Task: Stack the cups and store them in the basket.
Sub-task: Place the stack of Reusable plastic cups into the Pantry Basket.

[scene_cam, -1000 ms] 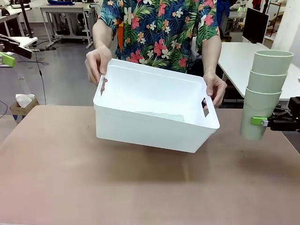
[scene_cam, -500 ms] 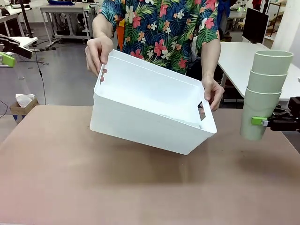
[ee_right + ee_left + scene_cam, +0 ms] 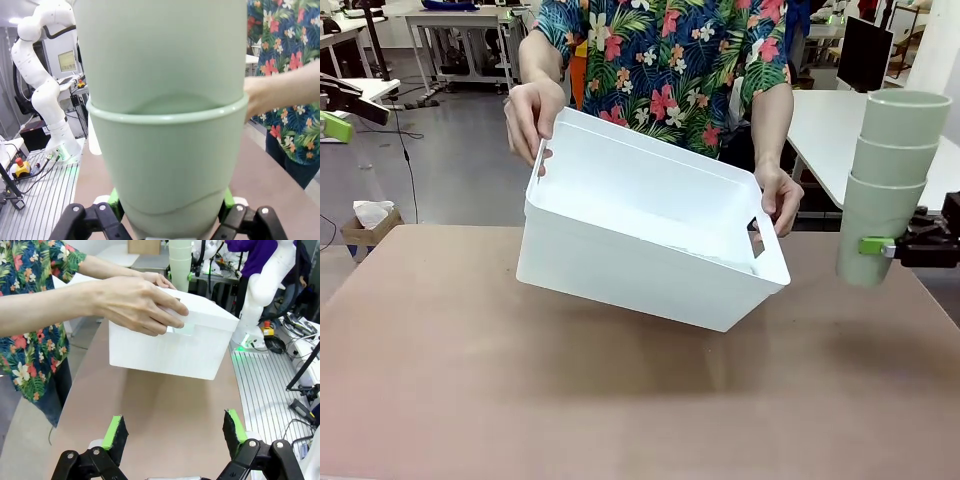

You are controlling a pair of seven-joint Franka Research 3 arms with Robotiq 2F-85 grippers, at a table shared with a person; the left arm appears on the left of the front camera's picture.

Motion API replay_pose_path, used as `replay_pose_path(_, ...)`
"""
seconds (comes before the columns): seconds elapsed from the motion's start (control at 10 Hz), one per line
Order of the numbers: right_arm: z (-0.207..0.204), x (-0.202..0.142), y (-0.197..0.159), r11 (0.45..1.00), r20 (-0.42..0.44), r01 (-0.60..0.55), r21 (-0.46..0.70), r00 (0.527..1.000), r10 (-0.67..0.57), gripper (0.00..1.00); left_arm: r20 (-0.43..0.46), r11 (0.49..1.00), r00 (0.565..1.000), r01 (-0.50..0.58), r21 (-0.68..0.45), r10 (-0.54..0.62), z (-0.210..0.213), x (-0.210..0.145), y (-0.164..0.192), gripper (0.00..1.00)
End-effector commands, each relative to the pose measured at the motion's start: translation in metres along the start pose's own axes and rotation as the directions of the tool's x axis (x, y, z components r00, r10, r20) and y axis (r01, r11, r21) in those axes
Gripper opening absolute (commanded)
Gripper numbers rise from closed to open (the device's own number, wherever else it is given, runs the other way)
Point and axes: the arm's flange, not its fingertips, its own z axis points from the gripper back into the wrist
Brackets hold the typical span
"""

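Observation:
Three pale green cups [image 3: 885,190] are nested in an upright stack at the table's right edge. My right gripper [image 3: 888,247] is shut on the bottom cup, holding the stack above the table. In the right wrist view the stack [image 3: 165,125] rises between the right gripper [image 3: 167,220] fingers. A person holds the white basket [image 3: 650,265] by both handle ends, tilted with its right end lower, above the middle of the table. My left gripper [image 3: 174,432] stands open and empty at the table's left end, facing the basket [image 3: 175,345] and the distant cups [image 3: 180,265].
The brown table [image 3: 570,400] is bare under and in front of the basket. The person's hands [image 3: 532,115] grip the basket's ends. Other white tables and a monitor stand behind the person, and a cardboard box sits on the floor at the left.
The person has tipped the basket so its right end sits lower and raised its left end. My right gripper has lifted the cup stack slightly.

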Motion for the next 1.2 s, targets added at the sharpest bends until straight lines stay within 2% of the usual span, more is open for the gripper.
replay_pose_path(0.0,-0.015,0.046,0.012,0.999,-0.031,-0.013,-0.042,0.999,0.011,0.85,0.004,1.0,1.0,-0.011,-0.003,0.011,0.001,0.004,-0.002,1.0)
replay_pose_path(0.5,-0.073,0.148,0.037,0.996,-0.172,-0.033,-0.088,0.985,0.017,0.85,0.004,1.0,1.0,-0.011,-0.003,0.011,0.001,0.004,-0.002,1.0)
replay_pose_path(0.8,-0.12,0.178,0.048,0.99,-0.269,-0.06,-0.128,0.963,0.024,0.85,0.004,1.0,1.0,-0.011,-0.003,0.011,0.001,0.004,-0.002,1.0)
replay_pose_path(1.1,-0.174,0.19,0.052,0.984,-0.377,-0.093,-0.151,0.926,0.029,0.85,0.004,1.0,1.0,-0.011,-0.003,0.011,0.001,0.004,-0.002,1.0)
